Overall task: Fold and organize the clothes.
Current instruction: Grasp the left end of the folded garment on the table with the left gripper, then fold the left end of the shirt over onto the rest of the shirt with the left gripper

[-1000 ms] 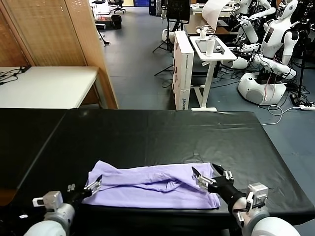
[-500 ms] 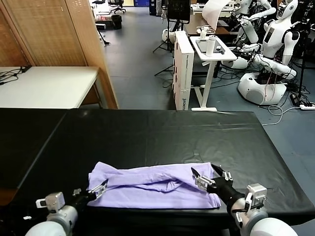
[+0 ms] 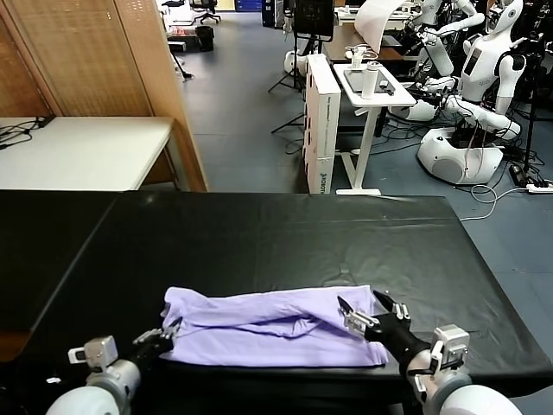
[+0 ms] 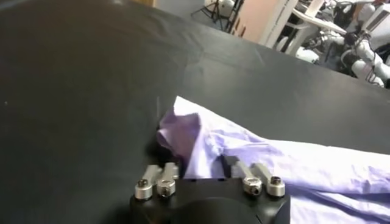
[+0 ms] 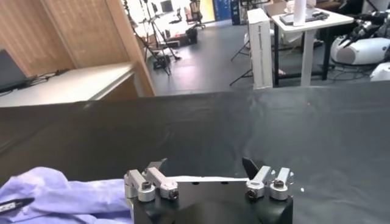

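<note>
You face a wide desk (image 3: 259, 242) draped in black sheeting that wrinkles slightly and catches a dull shine. The lavender T-shirt (image 3: 276, 328) lies crumpled in a long band along the desk's near edge, at six o'clock from the desk's centre. Your left claw (image 3: 164, 335) sits at seven o'clock, closing on the shirt's left end, where the fabric bunches up between its fingers. Your right claw (image 3: 363, 313) sits at five o'clock over the shirt's right end, its jaws spread wide and holding nothing. Beyond the desk, grey floor runs back through a workshop. At ten o'clock stands a white table (image 3: 82, 151) beside a wooden lattice screen (image 3: 104, 60). At one o'clock stands a small white stand (image 3: 371, 95), and at two o'clock white humanoid robots (image 3: 479, 78) among cables.
</note>
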Motion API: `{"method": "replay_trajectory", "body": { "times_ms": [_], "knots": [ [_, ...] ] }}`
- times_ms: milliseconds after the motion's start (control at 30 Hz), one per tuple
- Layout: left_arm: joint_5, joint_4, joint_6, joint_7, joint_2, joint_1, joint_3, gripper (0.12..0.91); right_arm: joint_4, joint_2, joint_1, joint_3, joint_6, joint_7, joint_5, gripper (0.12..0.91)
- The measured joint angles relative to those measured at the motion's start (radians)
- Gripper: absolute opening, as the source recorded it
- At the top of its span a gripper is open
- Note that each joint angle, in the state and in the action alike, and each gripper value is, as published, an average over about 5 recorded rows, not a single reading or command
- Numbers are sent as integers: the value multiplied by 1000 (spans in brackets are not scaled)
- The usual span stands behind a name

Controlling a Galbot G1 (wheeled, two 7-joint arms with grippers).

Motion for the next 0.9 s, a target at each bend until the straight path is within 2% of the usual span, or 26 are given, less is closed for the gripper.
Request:
{"method": "replay_trajectory", "body": {
  "times_ms": [133, 233, 400, 500, 567, 667, 800, 900],
  "knots": [
    [76, 8, -43, -13, 22, -23, -18, 176, 0, 0, 2, 2, 1, 0, 0, 907],
    [139, 8, -92, -12, 45, -39, -37, 175, -2, 0, 3, 5, 1, 0, 0, 907],
    [295, 4, -179, 6, 99, -50, -80, 175, -5, 0, 1, 13, 2, 0, 0, 907],
    [382, -6, -196, 19, 139, -50, -106, 175, -7, 2, -2, 18, 3, 0, 0, 907],
    [411, -18, -185, 26, 164, -46, -114, 175, -9, 4, -2, 19, 4, 1, -1, 907],
    [410, -46, -141, 38, 189, -36, -109, 175, -15, 9, -1, 20, 4, 1, -2, 907],
    [344, -110, -53, 51, 206, -27, -84, 175, -19, 18, 1, 17, 5, 1, 0, 907],
    [278, -168, 6, 48, 211, -29, -59, 175, -21, 27, -4, 15, 6, 1, 1, 907]
  ]
}}
